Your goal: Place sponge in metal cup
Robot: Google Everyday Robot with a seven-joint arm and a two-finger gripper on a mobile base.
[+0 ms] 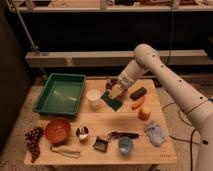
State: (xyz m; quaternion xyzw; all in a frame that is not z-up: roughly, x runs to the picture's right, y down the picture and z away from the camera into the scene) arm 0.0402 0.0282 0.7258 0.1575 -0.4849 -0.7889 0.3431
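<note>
table: light, plain wood
sponge: teal-green
metal cup: shiny silver, light inside; near the front edge
gripper: pale cream, clamped on the sponge, over the table's middle towards the far edge
arm: white with small dark dots
tray: green, far left corner
cup beside tray: white
block: black
carrot: orange
round fruit: orange
bowl: orange-red, front left
grapes: dark red, left edge
front cup: light blue
cloth: pale blue-white, right edge
</note>
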